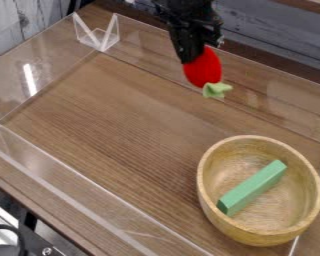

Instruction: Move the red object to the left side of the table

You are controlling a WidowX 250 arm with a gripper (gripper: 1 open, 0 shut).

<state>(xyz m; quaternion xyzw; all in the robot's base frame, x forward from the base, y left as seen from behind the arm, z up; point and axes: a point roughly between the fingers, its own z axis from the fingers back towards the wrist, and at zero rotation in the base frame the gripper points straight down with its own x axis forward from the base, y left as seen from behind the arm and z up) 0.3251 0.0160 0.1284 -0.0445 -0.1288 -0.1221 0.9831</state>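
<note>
The table (109, 110) carries a round bowl (204, 172) at its near right, holding only a green block (252, 187). My claw (194, 50) is clamped shut on the red object (203, 68), which hangs above the table's far right. It looks light, soft and matte, so likely not slippery, and I judge it best pinched across its broad middle.

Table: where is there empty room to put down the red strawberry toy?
The left and middle of the table are bare wood, from the clear left wall across to the bowl. The near right corner is crowded: the bowl holding the green block fills it. The gripper holds the red object above the back.
</note>
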